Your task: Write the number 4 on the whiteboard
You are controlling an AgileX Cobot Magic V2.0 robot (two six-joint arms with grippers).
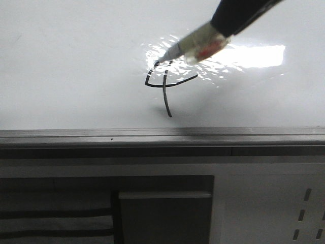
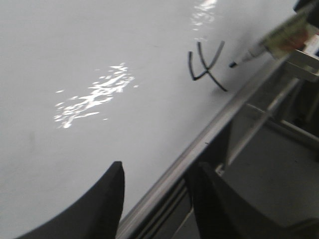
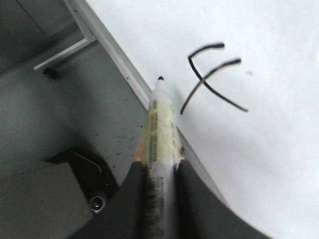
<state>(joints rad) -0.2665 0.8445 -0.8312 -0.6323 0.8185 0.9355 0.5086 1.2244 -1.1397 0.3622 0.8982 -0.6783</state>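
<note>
Since the right gripper (image 3: 160,185) is clamped on the marker (image 3: 160,124) beside the number 4 (image 1: 165,84) on the whiteboard (image 1: 76,61), lift straight off, as the tip seems well clear.

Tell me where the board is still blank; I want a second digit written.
The whiteboard is bare left of the number 4, and between it and the grey rail. It is crowded up right, where the marker comes in over the glare.
</note>
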